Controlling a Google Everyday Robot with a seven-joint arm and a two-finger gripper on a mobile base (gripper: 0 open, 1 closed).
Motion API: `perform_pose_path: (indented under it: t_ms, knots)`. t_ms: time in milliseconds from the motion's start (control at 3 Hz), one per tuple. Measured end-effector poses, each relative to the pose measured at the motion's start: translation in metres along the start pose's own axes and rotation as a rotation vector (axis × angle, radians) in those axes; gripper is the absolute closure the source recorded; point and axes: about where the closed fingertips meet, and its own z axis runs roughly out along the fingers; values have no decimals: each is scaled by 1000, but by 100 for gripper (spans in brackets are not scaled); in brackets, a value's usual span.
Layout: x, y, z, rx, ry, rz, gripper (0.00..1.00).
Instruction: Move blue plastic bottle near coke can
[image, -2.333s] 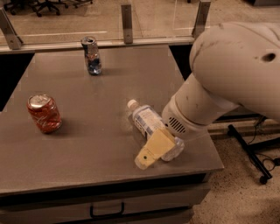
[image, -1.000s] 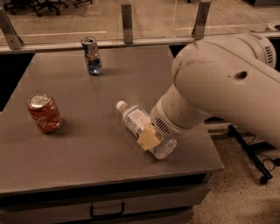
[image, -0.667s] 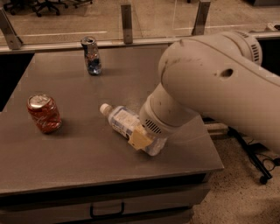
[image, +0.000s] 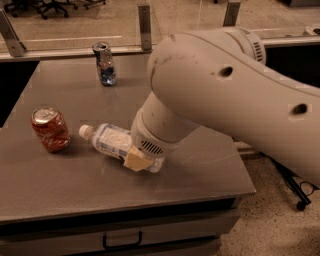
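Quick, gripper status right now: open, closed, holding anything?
Gripper: closed on the blue plastic bottle near its base end, with the cap pointing toward the coke can.

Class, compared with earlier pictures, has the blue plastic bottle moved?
Yes: with the tool at its right end, the blue plastic bottle moved left, toward the coke can.

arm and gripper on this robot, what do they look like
The arm is a bulky, rounded off-white shell with two small dark holes, a ribbed ring at one joint and a slotted vent near the wrist. No cables show. The gripper, down at the blue plastic bottle on the table, shows a pale yellow-tan tip.
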Motion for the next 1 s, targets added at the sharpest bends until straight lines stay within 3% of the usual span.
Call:
perform_pose_path:
  t_ms: [333, 1000]
  knots:
    - [-20, 8, 11, -34, -6, -40, 83]
    - [-34, 13, 24, -70, 3, -58, 36]
